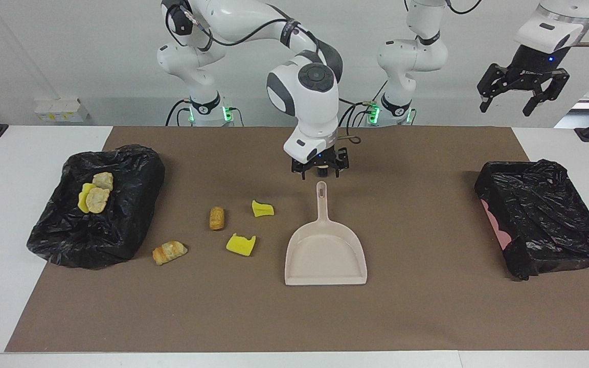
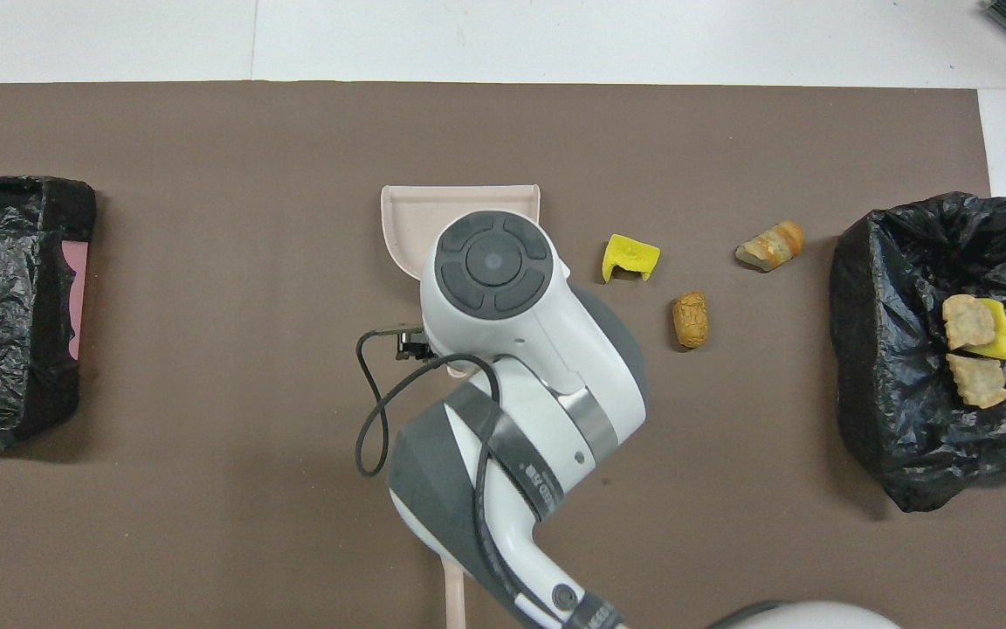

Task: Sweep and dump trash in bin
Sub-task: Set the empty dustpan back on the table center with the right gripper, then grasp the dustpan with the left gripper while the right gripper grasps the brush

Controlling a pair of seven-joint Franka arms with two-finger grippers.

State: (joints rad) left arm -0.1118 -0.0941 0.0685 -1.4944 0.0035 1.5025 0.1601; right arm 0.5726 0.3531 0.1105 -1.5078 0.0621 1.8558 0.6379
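Facing view, trash [image 1: 216, 218], yellow foam chunks, golden-brown rolls, small, scattered

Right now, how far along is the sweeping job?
Done: three pieces lie in the black bag bin. In hand: nothing; the right end effector hangs open over the dustpan handle, the left end effector waits. Left: four pieces on the mat.

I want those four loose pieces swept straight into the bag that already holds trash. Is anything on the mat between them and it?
Nothing visible. The bread roll lies nearest the trash bag with bare mat between; the dustpan sits toward the other end.
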